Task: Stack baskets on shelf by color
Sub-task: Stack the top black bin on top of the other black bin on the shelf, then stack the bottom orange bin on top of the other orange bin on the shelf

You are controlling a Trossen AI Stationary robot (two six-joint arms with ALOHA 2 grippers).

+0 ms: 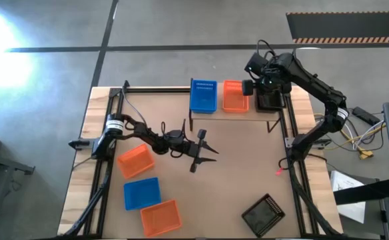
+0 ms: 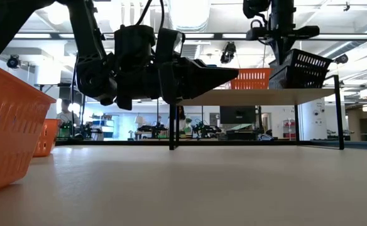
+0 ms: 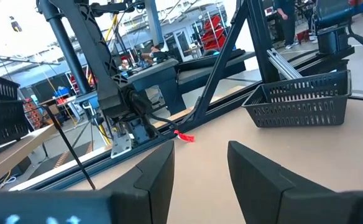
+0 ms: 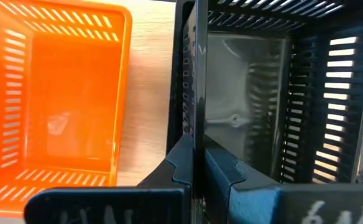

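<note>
Baskets are sitting partly sorted in the high view: a blue basket (image 1: 203, 95), an orange basket (image 1: 234, 96) and a black basket (image 1: 270, 99) are lining the shelf (image 1: 274, 124), while two orange (image 1: 136, 161), one blue (image 1: 142, 193) and one black (image 1: 264, 215) are waiting on the table (image 1: 241, 167), all seemingly empty. From the low view, the left gripper (image 2: 224, 74) is hovering mid-table, and its wrist view is showing spread, empty jaws. From the right wrist view, the right gripper (image 4: 194, 165) is pinching the black basket's wall.

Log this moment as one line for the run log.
right gripper: shut on black basket wall, on shelf | left gripper: open, empty, mid-table | shelf also: blue basket, orange basket
</note>
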